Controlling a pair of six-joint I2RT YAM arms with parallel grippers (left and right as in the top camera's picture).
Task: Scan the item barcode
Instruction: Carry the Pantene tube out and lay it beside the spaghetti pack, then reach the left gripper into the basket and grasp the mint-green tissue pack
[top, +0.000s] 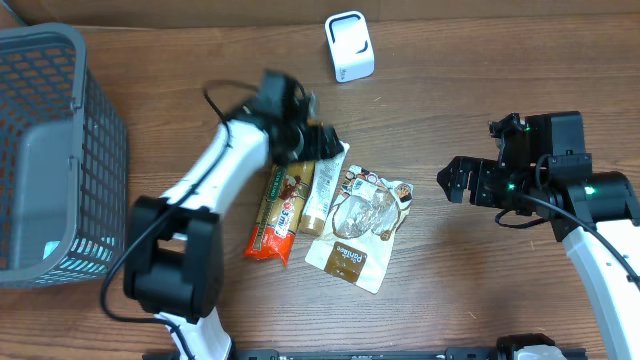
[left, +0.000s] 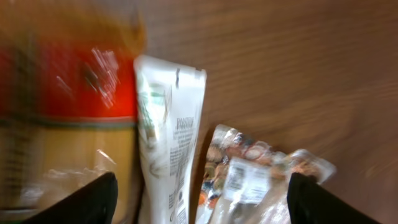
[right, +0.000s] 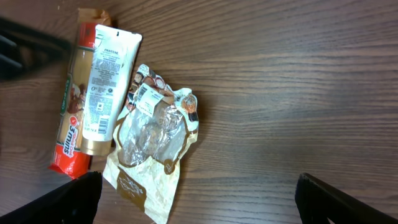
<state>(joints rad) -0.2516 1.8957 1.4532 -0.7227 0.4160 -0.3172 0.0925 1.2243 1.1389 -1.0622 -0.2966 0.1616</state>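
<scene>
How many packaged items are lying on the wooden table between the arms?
3: a long red-and-tan snack packet on the left, a cream plastic tube beside it in the middle, a crumpled brown-and-clear pouch on the right. None looks hidden.

The left arm (top: 225, 160) is made of smooth white rounded links joined by bulky black housings, and a thin black cable (top: 213, 98) loops off it near the wrist. The right arm (top: 600, 265) is built the same way, with a white link, blocky black housings and a thin black cable running along it. Small green lights (top: 511, 184) glow on its wrist. The left gripper (top: 320, 140) and right gripper (top: 447, 183) are black. In the wrist views, their fingers (right: 68, 198) show as plain, dark, wedge-shaped tips.
</scene>
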